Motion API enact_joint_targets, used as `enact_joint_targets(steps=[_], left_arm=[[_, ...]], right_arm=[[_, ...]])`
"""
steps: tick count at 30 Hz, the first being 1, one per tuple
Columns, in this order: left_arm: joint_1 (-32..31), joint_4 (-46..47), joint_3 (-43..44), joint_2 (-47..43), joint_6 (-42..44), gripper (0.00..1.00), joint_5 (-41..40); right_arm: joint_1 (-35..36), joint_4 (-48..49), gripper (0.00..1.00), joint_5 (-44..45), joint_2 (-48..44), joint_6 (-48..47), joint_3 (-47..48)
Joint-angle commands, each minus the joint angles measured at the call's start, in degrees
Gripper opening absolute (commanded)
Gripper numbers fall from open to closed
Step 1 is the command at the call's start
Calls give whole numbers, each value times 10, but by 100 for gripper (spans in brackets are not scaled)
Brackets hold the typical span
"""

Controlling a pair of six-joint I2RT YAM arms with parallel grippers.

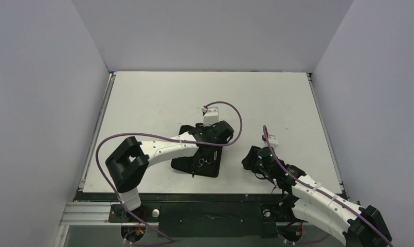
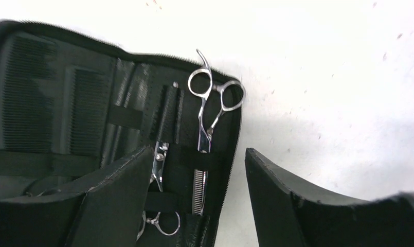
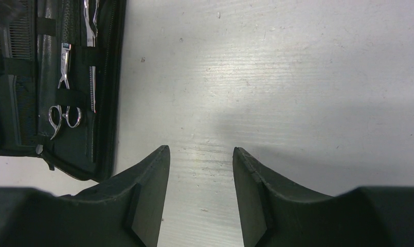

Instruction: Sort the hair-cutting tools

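Observation:
A black zip case (image 2: pixel 127 62) lies open on the table, seen in the top view (image 1: pixel 186 163) too. Elastic straps hold two silver scissors in it: a toothed thinning pair (image 2: pixel 202 118) by the zip edge and a second pair (image 2: pixel 159 163) beside it. Two black combs (image 2: pixel 24 98) sit in the left half. My left gripper (image 2: pixel 199 150) is open and empty, hovering over the scissors; it covers the case's far end in the top view (image 1: pixel 215 139). My right gripper (image 3: pixel 200 150) is open and empty over bare table, right of the case (image 3: pixel 107 103); it also shows in the top view (image 1: pixel 252 159).
The white table (image 1: pixel 158 98) is walled by grey panels on the left, back and right. A metal rail runs along the near edge (image 1: pixel 204 208). Purple cables loop off both arms.

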Motion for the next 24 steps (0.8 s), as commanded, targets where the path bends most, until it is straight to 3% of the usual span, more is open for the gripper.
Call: enact_joint_targets(steps=[1,5,9,13,24], left_arm=[[38,-8,15,-83,23,63,1],[104,10,-42,-166,45,63,48],[214,75,-166,-262,62,63,151],[277,123,-293,-335,62,63,232],[299,155,-390,-369,52,63,288]], right_arm=[[-5,-1,45,17,-2,-6,30],[-4,1,46,15,4,-13,35],[-4,9,45,17,32,-28,59],[-5,34,45,18,83,-31,95],[10,64,42,16,284,-40,264]])
